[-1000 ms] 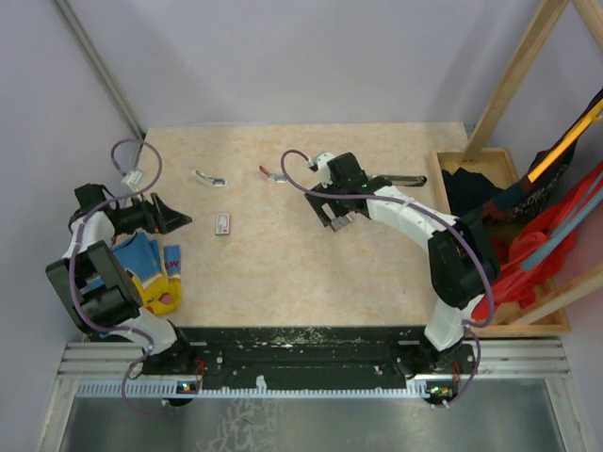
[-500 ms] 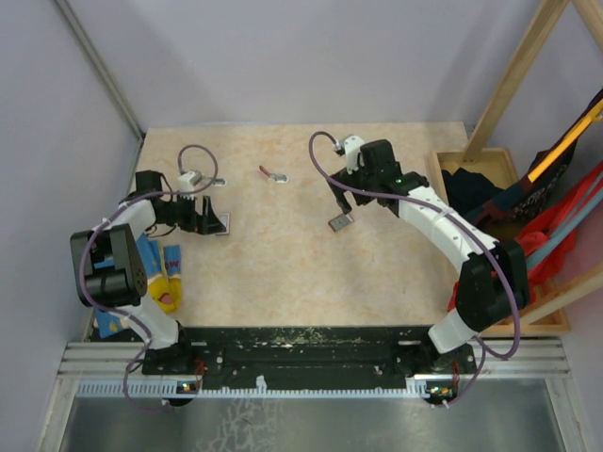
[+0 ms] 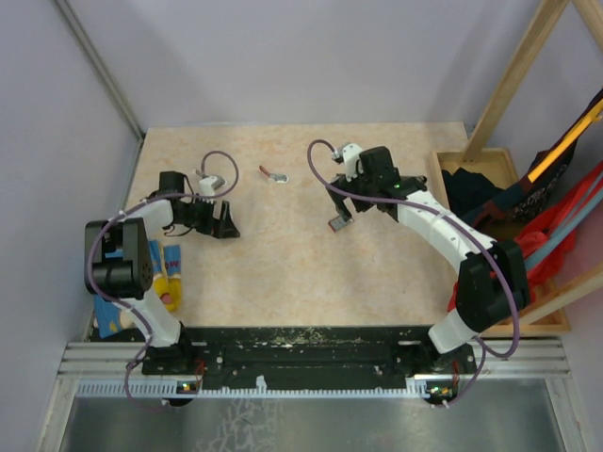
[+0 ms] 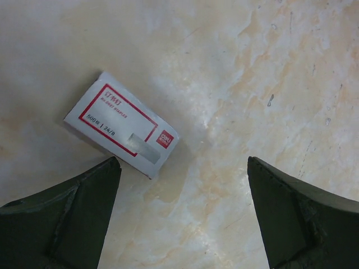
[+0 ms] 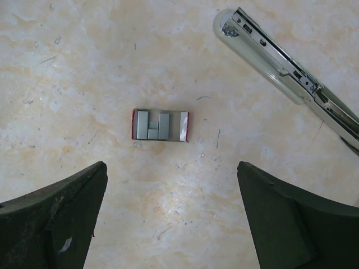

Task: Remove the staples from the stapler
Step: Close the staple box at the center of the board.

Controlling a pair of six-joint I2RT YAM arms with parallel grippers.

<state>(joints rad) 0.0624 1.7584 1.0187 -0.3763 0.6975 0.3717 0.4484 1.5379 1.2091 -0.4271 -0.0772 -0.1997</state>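
The right wrist view shows the stapler (image 5: 283,70) lying at the upper right, its silvery metal channel exposed. A small red-edged tray (image 5: 183,126) sits ahead of the fingers and holds short grey staples (image 5: 152,125). My right gripper (image 5: 171,165) is open above bare table, short of the tray and touching nothing. From above, the right gripper (image 3: 356,200) hovers mid-table and the arm hides the stapler. My left gripper (image 4: 182,162) is open too, with a white-and-red staple box (image 4: 122,124) just beyond its left finger. In the top view the left gripper (image 3: 224,224) covers that box.
A small silvery clip with a red tail (image 3: 275,174) lies toward the back of the table. Blue and yellow packets (image 3: 162,268) sit at the left edge. A wooden bin (image 3: 499,162) of dark and red cloth stands at the right, behind a slanted wooden post (image 3: 513,80).
The left arm has swung from the table's left edge to right over the white-and-red box. The right gripper has shifted up and right. Both grippers stayed open.
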